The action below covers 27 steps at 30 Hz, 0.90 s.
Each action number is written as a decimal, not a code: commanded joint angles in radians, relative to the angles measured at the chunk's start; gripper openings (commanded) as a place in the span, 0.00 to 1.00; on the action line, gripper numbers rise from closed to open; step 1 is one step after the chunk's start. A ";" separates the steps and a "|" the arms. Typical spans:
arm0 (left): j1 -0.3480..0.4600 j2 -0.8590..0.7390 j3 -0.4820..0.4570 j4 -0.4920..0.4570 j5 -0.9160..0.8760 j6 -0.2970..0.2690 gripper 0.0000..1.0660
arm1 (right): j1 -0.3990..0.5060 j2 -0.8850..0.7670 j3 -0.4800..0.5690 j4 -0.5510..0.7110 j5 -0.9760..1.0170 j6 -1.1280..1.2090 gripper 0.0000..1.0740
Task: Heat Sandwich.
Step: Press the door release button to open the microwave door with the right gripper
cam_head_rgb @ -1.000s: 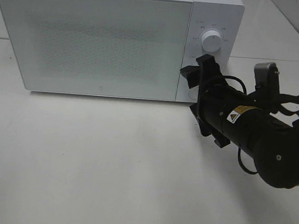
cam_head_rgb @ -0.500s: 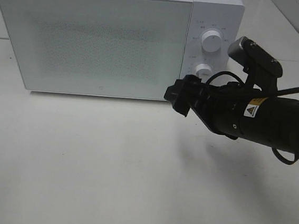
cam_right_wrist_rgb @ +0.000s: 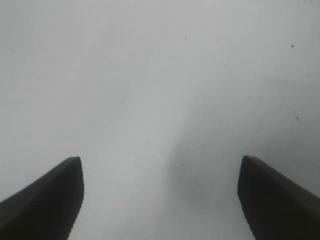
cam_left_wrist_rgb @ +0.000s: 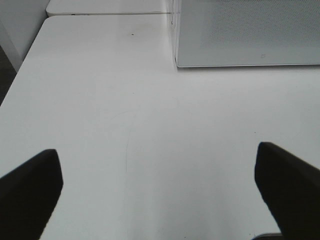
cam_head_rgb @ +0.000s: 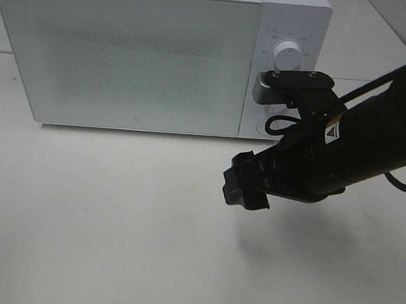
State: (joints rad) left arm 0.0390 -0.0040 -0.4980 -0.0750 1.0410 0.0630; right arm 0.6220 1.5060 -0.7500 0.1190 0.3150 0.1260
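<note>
The sandwich and its pink plate are out of view in every frame. The white microwave (cam_head_rgb: 126, 58) stands at the back of the table with its door shut; it also shows in the left wrist view (cam_left_wrist_rgb: 250, 35). My right gripper (cam_head_rgb: 242, 188) hangs over the bare table in front of the microwave's right end, pointing down and left. In the right wrist view my right gripper (cam_right_wrist_rgb: 160, 165) is open and empty over the white tabletop. My left gripper (cam_left_wrist_rgb: 156, 150) is open and empty, low over the table to the left of the microwave; the exterior view does not show it.
The microwave's upper knob (cam_head_rgb: 287, 57) shows on its control panel; the lower knob is mostly hidden behind my right arm (cam_head_rgb: 362, 146). The white table (cam_head_rgb: 110, 222) extends in front of the microwave. The table's left edge (cam_left_wrist_rgb: 20, 75) shows in the left wrist view.
My right gripper has drawn back from the microwave's control panel and swung down and left, out over the table in front. The microwave door has stayed shut.
</note>
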 commanded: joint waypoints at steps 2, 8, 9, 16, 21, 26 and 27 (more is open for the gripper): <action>-0.001 -0.028 0.003 -0.001 -0.002 -0.002 0.95 | -0.005 -0.019 -0.030 -0.072 0.154 -0.021 0.74; -0.001 -0.028 0.003 -0.001 -0.002 -0.002 0.95 | -0.004 -0.067 -0.056 -0.145 0.347 -0.037 0.72; -0.001 -0.028 0.003 -0.001 -0.002 -0.002 0.95 | -0.004 -0.080 -0.056 -0.148 0.362 -0.040 0.71; -0.001 -0.028 0.003 -0.001 -0.002 -0.002 0.95 | -0.004 -0.242 -0.056 -0.159 0.489 -0.040 0.71; -0.001 -0.028 0.003 -0.001 -0.002 -0.002 0.95 | -0.004 -0.379 -0.056 -0.159 0.564 -0.040 0.71; -0.001 -0.028 0.003 -0.001 -0.002 -0.002 0.95 | -0.004 -0.537 -0.054 -0.159 0.618 -0.040 0.71; -0.001 -0.028 0.003 -0.001 -0.002 -0.002 0.95 | -0.004 -0.537 -0.054 -0.159 0.618 -0.040 0.71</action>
State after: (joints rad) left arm 0.0390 -0.0040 -0.4980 -0.0750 1.0410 0.0630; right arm 0.6220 1.0140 -0.8000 -0.0330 0.9050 0.0970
